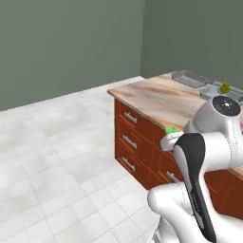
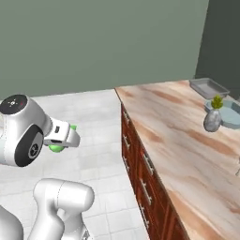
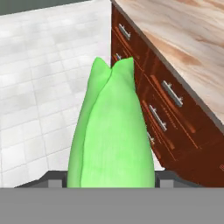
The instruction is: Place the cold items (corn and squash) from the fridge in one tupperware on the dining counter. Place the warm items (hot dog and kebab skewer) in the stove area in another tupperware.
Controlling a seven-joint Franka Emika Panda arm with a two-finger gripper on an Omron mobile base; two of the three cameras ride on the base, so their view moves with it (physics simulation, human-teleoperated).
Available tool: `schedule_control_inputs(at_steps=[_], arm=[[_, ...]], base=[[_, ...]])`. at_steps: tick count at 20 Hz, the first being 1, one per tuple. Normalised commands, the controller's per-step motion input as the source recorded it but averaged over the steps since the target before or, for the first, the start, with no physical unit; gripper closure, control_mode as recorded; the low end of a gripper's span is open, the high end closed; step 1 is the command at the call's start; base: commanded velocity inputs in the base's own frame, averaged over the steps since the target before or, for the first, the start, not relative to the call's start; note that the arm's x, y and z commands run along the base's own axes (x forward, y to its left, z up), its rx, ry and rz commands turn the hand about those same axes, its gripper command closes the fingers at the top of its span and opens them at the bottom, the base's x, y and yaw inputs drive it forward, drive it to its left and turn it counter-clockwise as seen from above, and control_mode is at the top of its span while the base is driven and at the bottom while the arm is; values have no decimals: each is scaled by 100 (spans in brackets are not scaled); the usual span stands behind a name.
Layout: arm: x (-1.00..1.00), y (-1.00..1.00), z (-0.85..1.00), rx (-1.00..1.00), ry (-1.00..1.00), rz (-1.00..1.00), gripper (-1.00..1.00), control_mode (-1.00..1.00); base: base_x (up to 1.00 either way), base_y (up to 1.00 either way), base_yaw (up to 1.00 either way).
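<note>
Jaws: gripper clamped on the corn, a finger tip at each side of its base.
Corn: bright green, pointed end away from the hand, held in the air over the white floor tiles, beside the drawers.
Surface: beige marbled counter over red-brown drawers, ahead and to the right of the arm.
Grey tray: rectangular, at the counter's far end.
Blue tray: near the grey one, just behind a small vase.
</note>
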Motion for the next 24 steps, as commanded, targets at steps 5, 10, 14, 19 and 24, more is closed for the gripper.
schedule_control_inputs(at_steps=[5,10,14,19,24], arm=[[0,0,0,0,0,0,100,100],[0,0,0,0,0,0,100,100],[0,0,0,0,0,0,100,100],[0,0,0,0,0,0,100,100],[0,0,0,0,0,0,100,100]], base=[[74,72,-60],[100,97,-43],[94,100,-42],[75,100,-39],[19,100,-28]])
